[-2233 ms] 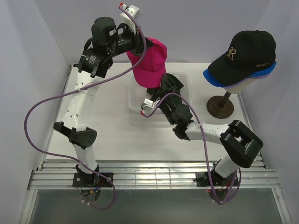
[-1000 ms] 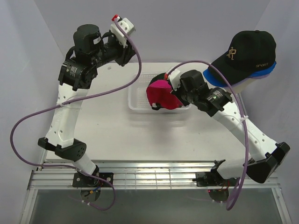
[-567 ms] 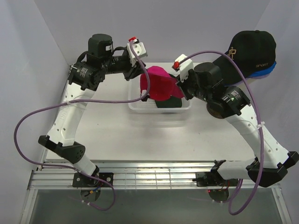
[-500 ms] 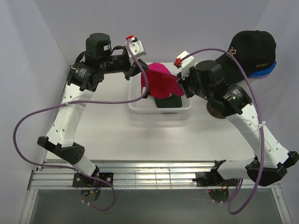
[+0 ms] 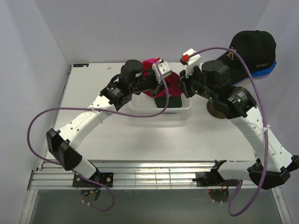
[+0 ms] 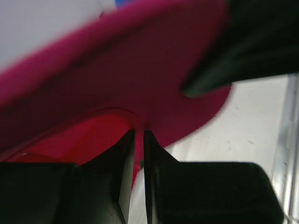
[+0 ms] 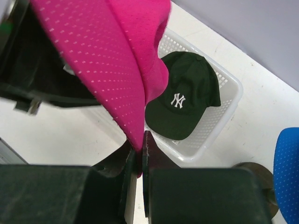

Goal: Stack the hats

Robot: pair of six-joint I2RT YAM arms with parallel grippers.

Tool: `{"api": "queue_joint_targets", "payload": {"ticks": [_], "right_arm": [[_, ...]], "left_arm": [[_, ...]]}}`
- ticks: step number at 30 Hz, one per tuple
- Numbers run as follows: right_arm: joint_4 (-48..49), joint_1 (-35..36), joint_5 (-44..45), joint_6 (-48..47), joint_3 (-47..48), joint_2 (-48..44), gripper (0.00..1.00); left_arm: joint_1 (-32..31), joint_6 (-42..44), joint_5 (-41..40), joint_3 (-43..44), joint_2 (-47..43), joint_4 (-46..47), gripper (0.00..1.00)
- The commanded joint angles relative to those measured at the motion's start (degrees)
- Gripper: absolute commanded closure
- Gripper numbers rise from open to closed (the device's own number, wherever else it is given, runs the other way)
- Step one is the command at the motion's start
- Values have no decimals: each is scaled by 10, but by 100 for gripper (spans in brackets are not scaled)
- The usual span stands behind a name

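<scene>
A magenta hat (image 7: 107,56) hangs in the air over the white basket (image 7: 219,126), held by my right gripper only. My right gripper (image 7: 138,149) is shut on its lower edge. My left gripper (image 6: 139,136) is part open at the hat's brim (image 6: 140,84). In the top view the two grippers, left (image 5: 164,83) and right (image 5: 180,87), meet at the magenta hat (image 5: 150,63) above the basket (image 5: 140,108). A dark green hat with a white NY (image 7: 184,102) lies in the basket. A black hat with a gold emblem (image 5: 252,49) sits on a blue hat (image 5: 269,70) at the far right.
The stacked hats rest on a mannequin head, whose brown stand (image 5: 218,110) rises right of the basket. Purple cables loop from both arms. Walls close the table on the left, back and right.
My left arm has let go of the magenta hat and swung in from the back left. The hat has moved down and slightly right, over the basket.
</scene>
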Motion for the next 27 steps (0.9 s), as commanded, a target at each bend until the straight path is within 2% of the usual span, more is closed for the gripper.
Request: {"api": "queue_joint_targets", "payload": {"ticks": [1,3,5,8,9,13,15,18,20,23,27], "right_arm": [[39,-3,-33,11,-33,-39,92],[48,-3,-48,11,-55,-55,92],[46,-5,-50,11,-60,-64,92],[47,-9,-30,3,-73,-81,92],[46,-10,-31,0,-74,-83,92],[52,-10,-101,-9,-71,-90,92],[57,-10,-98,-1,-77,-96,92],[54,-12,-8,-3,-95,-101,92],[50,-24,45,-14,-106,-97,92],[26,-48,29,-31,-97,-71,92],[15,-52,-12,-47,-81,-48,92]], "left_arm": [[4,-59,-100,20,2,136,75],[4,-61,-112,14,14,178,76],[4,-58,-110,11,23,208,82],[4,-31,-87,-23,13,267,82],[4,-33,-100,-27,14,282,82],[4,-40,-136,13,60,276,78],[4,-44,-132,29,76,261,75],[4,-35,-66,14,52,204,69],[4,-5,42,-12,20,160,66],[6,65,152,-79,-61,78,61],[8,103,237,-117,-140,5,57]]}}
